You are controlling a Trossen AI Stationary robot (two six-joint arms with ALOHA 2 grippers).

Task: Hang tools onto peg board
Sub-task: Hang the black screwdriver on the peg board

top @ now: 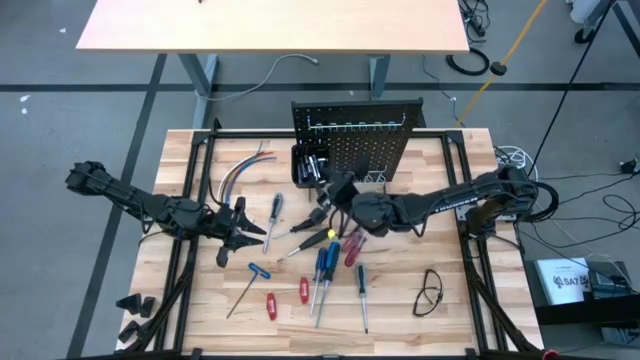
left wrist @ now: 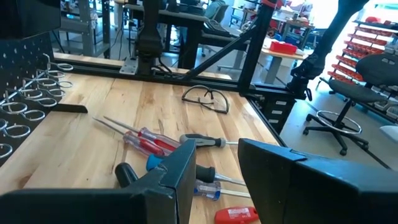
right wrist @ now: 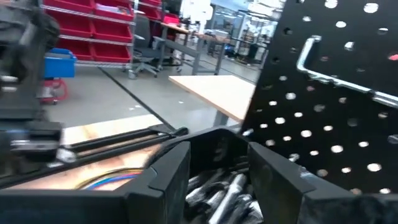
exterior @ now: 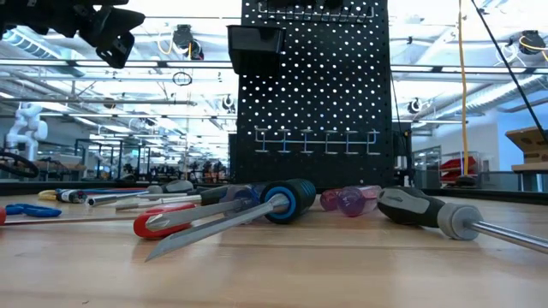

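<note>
The black peg board stands upright at the table's far middle, with metal hooks and a small black bin on its front. The bin holds silver bits. My right gripper is open at the bin's top, next to the board, with nothing between its fingers. Blue-handled, red-handled and black-handled screwdrivers lie flat on the tabletop. My left gripper is open above the table's left part and holds nothing. It faces the red and black-handled screwdrivers.
Safety glasses lie at the near right. A bundle of coloured wires lies left of the bin. Small red tools and a T-handled key lie near the front. A second table stands beyond the far edge.
</note>
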